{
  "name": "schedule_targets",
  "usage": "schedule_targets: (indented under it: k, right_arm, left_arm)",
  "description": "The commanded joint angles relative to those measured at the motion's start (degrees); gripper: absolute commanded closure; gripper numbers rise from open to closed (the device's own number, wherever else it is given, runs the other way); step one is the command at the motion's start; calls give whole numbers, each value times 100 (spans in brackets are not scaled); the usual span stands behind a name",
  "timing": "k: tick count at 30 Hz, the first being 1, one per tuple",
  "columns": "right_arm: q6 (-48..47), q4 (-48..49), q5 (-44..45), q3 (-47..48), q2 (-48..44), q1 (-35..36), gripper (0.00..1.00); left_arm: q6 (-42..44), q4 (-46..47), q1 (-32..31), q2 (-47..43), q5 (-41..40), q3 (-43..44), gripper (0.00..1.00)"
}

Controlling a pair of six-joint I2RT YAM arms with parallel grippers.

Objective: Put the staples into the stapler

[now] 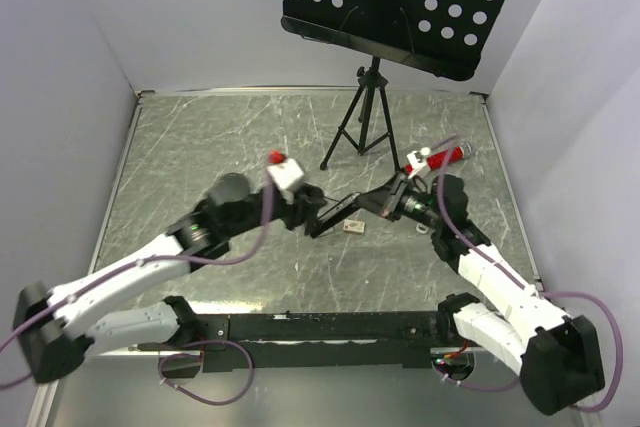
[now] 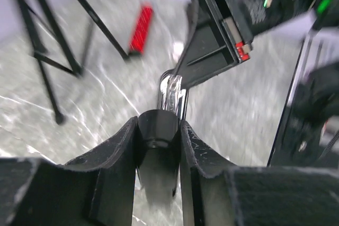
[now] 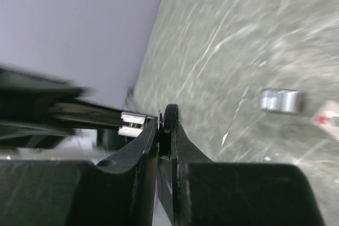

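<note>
While both arms meet mid-surface, the left gripper [image 1: 316, 218] and right gripper [image 1: 378, 202] each clench the opened stapler [image 1: 338, 213]. Left wrist: base end pinched. Right wrist: staples [image 3: 279, 100] lie crosswise, seemingly toward the near edge, nearest this arm.

Seen from above, soft even light falls on the bench [image 1: 200, 157], which is sharp throughout, with a pale sheen on its marbling and only faint shadows under the tripod [image 1: 362, 122]. Both wrist views are smeared by motion blur. The left fingers [image 2: 119, 152] and right fingers [image 3: 132, 154] loom dark and unfocused near the lens, a bright glint marks the stapler [image 2: 172, 92], and the staples [image 3: 280, 100] show as a soft silvery patch.
</note>
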Motion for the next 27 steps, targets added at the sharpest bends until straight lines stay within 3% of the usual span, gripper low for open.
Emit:
schedule_targets:
  k: [1, 10, 15, 20, 24, 27]
  right_arm:
    - [793, 132, -277, -126, -565, -731, 100]
    - [2208, 1327, -57, -460, -1217, -1198, 100]
    - [3026, 2231, 197, -821, -1348, -1216, 100]
    - [3351, 2620, 391, -988, -1401, -1224, 100]
    - [3396, 2779, 391, -997, -1322, -1233, 100]
    - [3335, 2735, 365, -988, -1278, -1224, 100]
  left_arm:
    - [-307, 664, 777, -1093, -1206, -382, 99]
    - [-1879, 1131, 928, -2483, -2675, -1623, 99]
    - [-3346, 876, 928, -3213, -3659, -2273, 95]
    - [-4769, 191, 928, -3794, -3925, -2704, 71]
    - [-5457, -100, 936, -4014, -3811, -3065, 38]
    - [-5783, -284, 927, -4076, -3670, -3153, 20]
